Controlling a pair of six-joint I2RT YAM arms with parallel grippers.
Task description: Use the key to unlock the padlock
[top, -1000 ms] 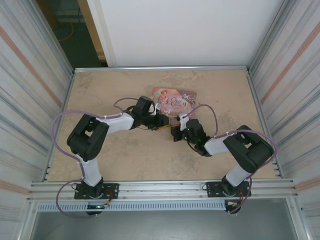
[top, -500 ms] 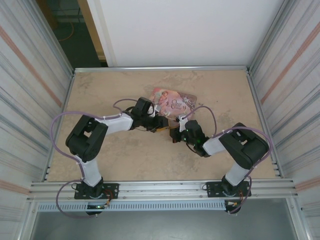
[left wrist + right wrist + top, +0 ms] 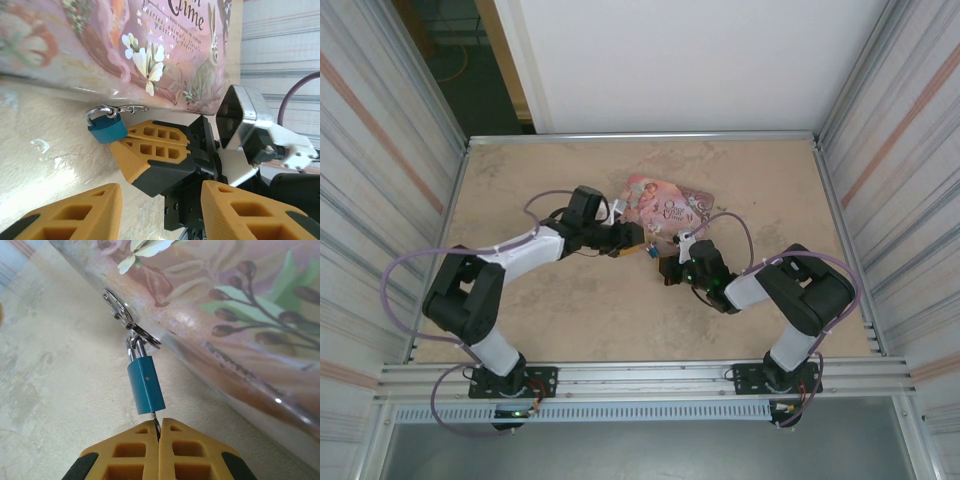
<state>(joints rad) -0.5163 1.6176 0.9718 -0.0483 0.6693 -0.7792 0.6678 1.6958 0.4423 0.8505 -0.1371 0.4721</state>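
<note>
The small blue padlock [image 3: 146,385] hangs by its pale shackle from the hasp [image 3: 125,315] on the pink tin [image 3: 225,315]. My right gripper [image 3: 159,427] is shut on the thin dark key [image 3: 156,421], whose tip sits in the bottom of the padlock body. In the left wrist view the padlock [image 3: 106,128] lies against the tin's side [image 3: 125,45], with the right gripper's yellow fingers [image 3: 150,150] just behind it. My left gripper [image 3: 160,212] stands open a short way back from the padlock, nothing between its fingers. From above, both grippers [image 3: 638,240] [image 3: 665,262] meet beside the tin [image 3: 670,205].
The beige table [image 3: 570,310] is walled by striped sheets on the left and right and a white wall at the back. The right arm's purple cable [image 3: 300,95] loops close to the tin.
My left gripper has opened wider and drawn back to the left from the padlock, its elbow swinging left. The right gripper has stayed shut on the key at the padlock.
</note>
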